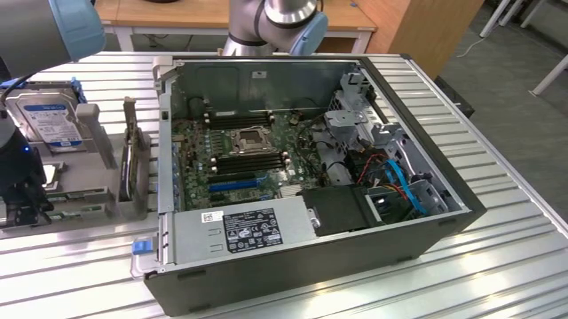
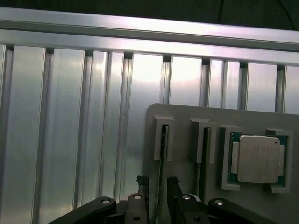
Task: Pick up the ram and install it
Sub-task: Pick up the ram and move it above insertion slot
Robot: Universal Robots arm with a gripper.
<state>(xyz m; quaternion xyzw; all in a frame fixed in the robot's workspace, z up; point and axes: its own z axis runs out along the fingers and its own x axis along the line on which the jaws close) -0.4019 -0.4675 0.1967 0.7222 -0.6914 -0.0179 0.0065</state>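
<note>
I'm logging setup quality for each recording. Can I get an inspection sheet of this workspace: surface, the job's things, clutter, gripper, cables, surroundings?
Surface: ribbed aluminium table carrying a grey fixture plate.
Job's things: ram standing on edge in a fixture slot; open computer case with black memory slots on its board.
Clutter: processor chip and hard drive in the fixture.
Gripper: gripper open, one finger on either side of the ram, not closed on it.
Cables: blue and red cables inside the case.
Surroundings: wooden furniture behind the table.
</note>
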